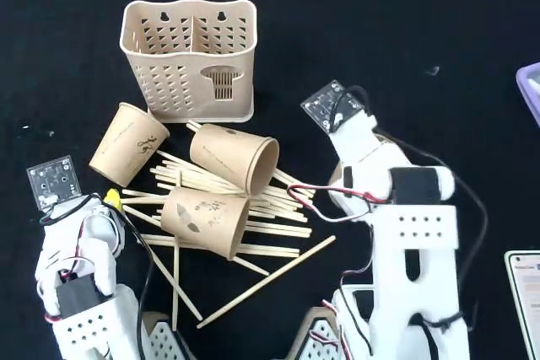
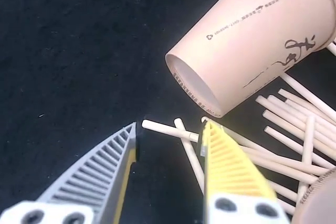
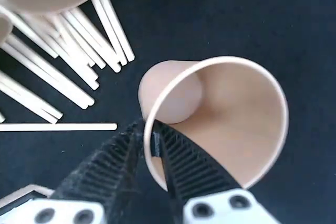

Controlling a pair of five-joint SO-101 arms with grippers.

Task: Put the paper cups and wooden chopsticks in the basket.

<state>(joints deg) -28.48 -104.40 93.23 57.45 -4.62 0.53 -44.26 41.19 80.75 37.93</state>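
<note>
The right pincer [image 3: 150,129] is clamped on the paper cup [image 3: 236,108] at its rim, one finger inside and one outside (a hold fit for lifting). The left pincer [image 2: 170,128] gapes around chopsticks [image 2: 163,128]. The basket [image 1: 169,82] stands well beyond both.

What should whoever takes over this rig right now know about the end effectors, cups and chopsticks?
Left end effector: open, low over the ends of the pale wooden chopsticks, beside a tipped beige paper cup.
Right end effector: shut on the rim of a second beige paper cup.
Three cups lie on their sides among the scattered chopsticks, in front of the beige slotted plastic basket.
Done: nothing seen in the basket.
Left: all cups and chopsticks.
</note>
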